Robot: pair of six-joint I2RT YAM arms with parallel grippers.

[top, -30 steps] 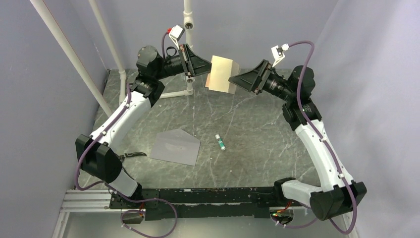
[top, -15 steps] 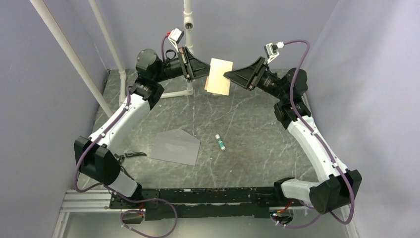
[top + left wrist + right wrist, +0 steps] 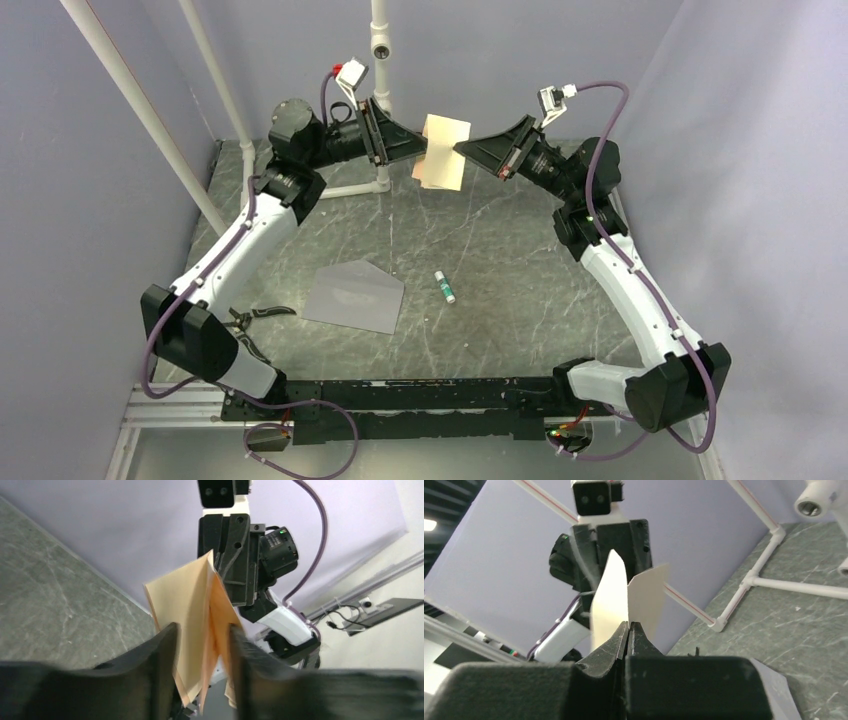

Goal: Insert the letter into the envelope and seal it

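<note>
Top external: envelope [image 3: 355, 295] lies flat on the worktop [image 3: 520, 270], left of centre, triangular flap pointing to the far side, apart from both arms. Left claw [image 3: 418, 152] is raised over the far edge, pointing right. Left wrist: its fingers [image 3: 160, 650] stand spread, with the letter [image 3: 192, 605] hanging between them, folded, plies fanned, not squeezed. Letter is in the air between the two claws, well apart from the envelope. Small white-and-green tube [image 3: 445, 287] lies on the worktop near the envelope's right side, not touching it. Right claw [image 3: 458, 150] points left. Right wrist: its fingers are pressed together on the letter's near edge, pinching it.
</note>
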